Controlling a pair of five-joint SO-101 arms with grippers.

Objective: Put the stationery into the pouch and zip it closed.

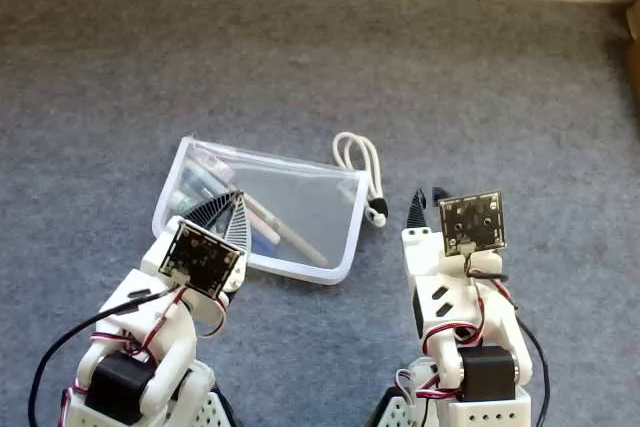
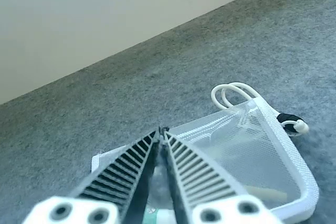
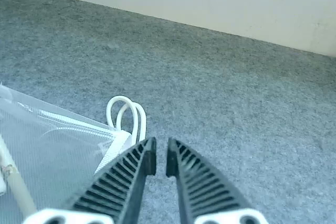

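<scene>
Pouch (image 1: 350, 229) holding pens (image 1: 287, 232) (white cord (image 2: 233, 84) beside), left jaws closed over it, right jaws barely parted.

2 white arms (image 1: 440, 292) w/ black servos (image 1: 485, 372), red/black wires (image 1: 150, 314), black ribbed fingers (image 3: 126, 182).

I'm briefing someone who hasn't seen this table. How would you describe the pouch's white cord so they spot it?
On the grey carpet lies a clear pouch with white trim. At its far corner on the right arm's side, a white cord loop spills onto the carpet. Unlike the pens, it lies outside the pouch and ends in a black toggle.
</scene>
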